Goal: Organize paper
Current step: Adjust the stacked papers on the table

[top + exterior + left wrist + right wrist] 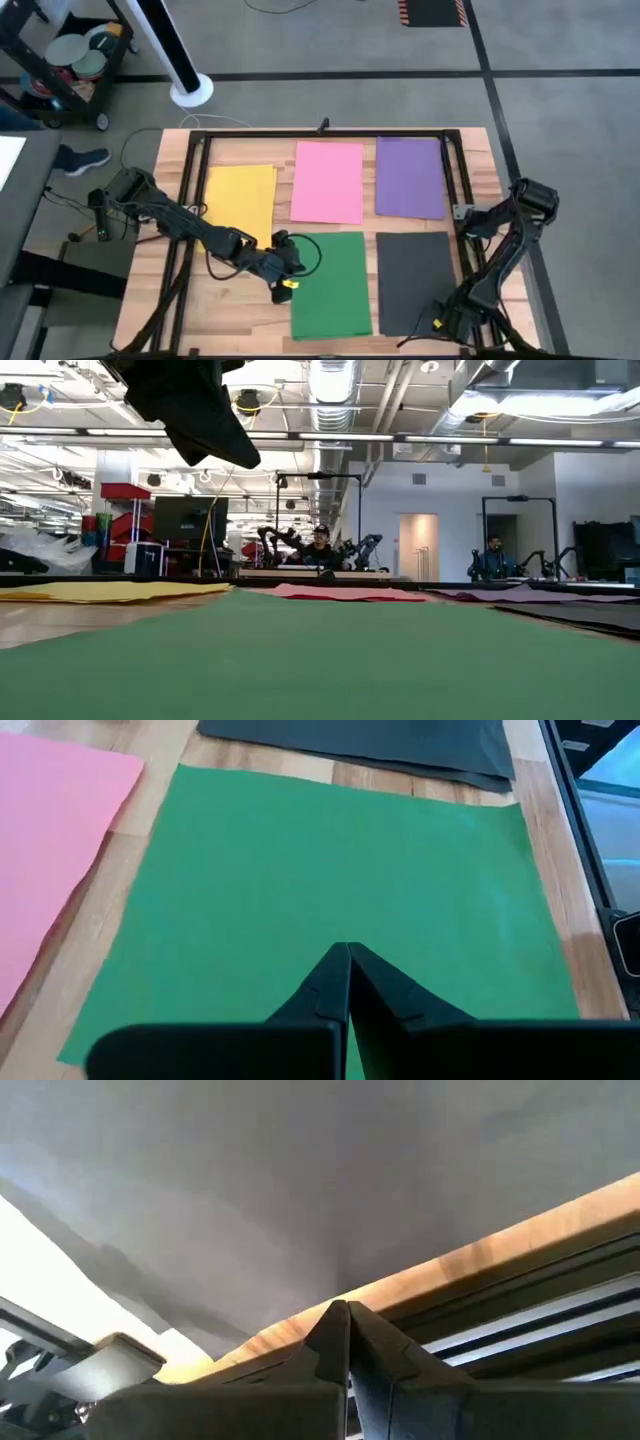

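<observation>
We see the left claw point(283, 290) pressed together at the green sheet's point(331, 285) left edge, lower centre of the desk point(140, 290). The right claw point(440, 322), also pressed together, sits on the black sheet point(417, 280). We should slide each sheet slowly, keeping light, flat pressure.

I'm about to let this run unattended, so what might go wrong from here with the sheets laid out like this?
The left gripper, shut, sits at the thin green paper sheet's left edge; dragging could crease it or push it into the black paper sheet beside it. The right gripper, shut, sits at the black sheet's lower right corner near the wooden table's front edge, so a nudge may slide that sheet off.
</observation>
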Robot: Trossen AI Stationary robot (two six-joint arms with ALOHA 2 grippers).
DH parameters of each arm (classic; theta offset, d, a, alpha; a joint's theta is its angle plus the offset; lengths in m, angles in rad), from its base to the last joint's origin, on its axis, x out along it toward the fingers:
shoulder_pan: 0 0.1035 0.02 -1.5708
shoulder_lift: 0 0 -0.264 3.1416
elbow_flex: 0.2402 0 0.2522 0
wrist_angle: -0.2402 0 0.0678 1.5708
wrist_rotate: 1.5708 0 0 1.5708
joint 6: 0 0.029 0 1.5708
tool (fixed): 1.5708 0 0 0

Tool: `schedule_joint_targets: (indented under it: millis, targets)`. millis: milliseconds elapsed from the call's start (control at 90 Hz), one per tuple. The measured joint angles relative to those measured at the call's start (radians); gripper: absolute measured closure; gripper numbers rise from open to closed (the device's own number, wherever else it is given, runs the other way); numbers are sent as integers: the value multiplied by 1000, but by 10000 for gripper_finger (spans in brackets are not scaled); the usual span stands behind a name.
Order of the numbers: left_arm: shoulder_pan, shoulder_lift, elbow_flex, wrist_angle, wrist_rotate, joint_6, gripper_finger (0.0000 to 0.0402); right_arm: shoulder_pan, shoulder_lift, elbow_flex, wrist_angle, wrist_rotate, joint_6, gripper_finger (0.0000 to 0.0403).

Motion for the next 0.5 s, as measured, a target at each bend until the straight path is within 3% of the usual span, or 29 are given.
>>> schedule_joint_targets:
  millis: [500]
  targets:
    - [0,0,0,-3,-1,-1,401,-1,19,-11,8,2,-33,403]
